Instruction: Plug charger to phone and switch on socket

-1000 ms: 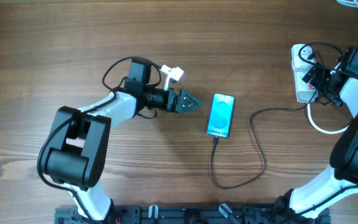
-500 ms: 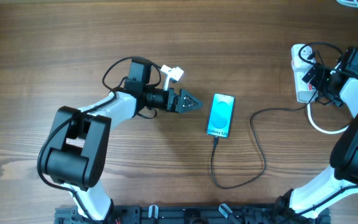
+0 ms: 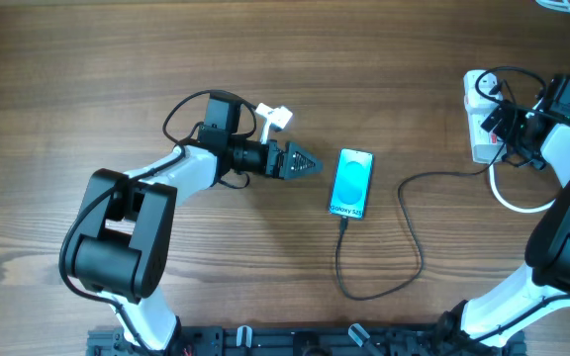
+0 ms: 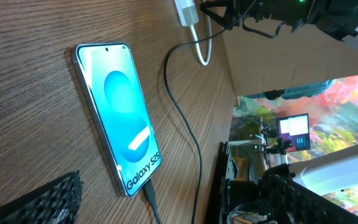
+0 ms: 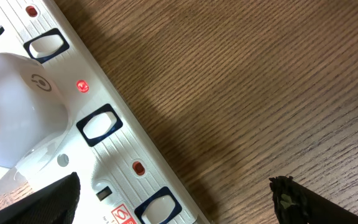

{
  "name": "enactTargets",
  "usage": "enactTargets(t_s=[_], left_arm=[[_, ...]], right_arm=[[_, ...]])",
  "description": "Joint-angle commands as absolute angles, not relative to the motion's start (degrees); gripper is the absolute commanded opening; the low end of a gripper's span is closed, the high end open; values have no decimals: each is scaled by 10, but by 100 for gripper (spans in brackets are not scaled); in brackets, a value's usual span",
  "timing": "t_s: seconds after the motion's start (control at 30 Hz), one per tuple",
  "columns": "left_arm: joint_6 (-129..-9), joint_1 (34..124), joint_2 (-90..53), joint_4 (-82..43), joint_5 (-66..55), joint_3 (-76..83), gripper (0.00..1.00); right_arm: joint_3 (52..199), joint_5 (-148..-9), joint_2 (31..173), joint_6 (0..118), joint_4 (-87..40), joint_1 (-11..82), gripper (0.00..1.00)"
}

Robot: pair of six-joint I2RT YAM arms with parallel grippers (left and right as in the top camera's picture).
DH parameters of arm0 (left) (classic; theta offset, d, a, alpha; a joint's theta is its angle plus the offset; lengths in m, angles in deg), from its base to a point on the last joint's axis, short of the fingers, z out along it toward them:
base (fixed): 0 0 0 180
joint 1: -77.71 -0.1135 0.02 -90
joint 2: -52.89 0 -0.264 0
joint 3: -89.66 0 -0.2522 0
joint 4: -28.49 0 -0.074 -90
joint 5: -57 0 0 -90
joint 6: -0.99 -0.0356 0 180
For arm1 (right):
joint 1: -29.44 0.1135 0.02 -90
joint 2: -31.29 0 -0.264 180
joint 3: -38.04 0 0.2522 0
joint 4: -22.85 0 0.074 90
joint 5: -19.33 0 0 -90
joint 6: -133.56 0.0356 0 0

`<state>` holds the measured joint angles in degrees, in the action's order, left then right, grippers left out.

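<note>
Both my left pincer (image 3: 313,165) and right pincer (image 3: 495,126) are open, empty; the phone (image 3: 352,184) looks slippery, fragile, so I would hold its long edges.

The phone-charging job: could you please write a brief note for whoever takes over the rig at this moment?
Left gripper: jaws open, empty, beside the phone, not touching it.
Right gripper: jaws open, empty, over the socket.
The phone lies flat, screen lit. The charger appears plugged into its lower end, and its cable runs to the socket.
Done, apparently: charger in, one red lamp on the socket glows.
To do: probably nothing; confirm the phone is charging.
</note>
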<state>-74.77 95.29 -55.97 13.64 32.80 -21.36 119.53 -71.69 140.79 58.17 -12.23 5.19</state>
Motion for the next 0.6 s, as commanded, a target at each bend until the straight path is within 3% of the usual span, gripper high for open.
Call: enactTargets(t_s=[0.0, 0.37, 0.57], left_arm=[[-749, 973, -540, 137, 329, -213, 100], [-749, 1119, -357, 137, 329, -213, 100], [-745, 1100, -194, 113, 332, -213, 100]], right_arm=[[1189, -706, 1402, 572, -119, 54, 100], [1189, -706, 1402, 572, -119, 54, 100], [1189, -706, 1402, 572, -119, 54, 100]])
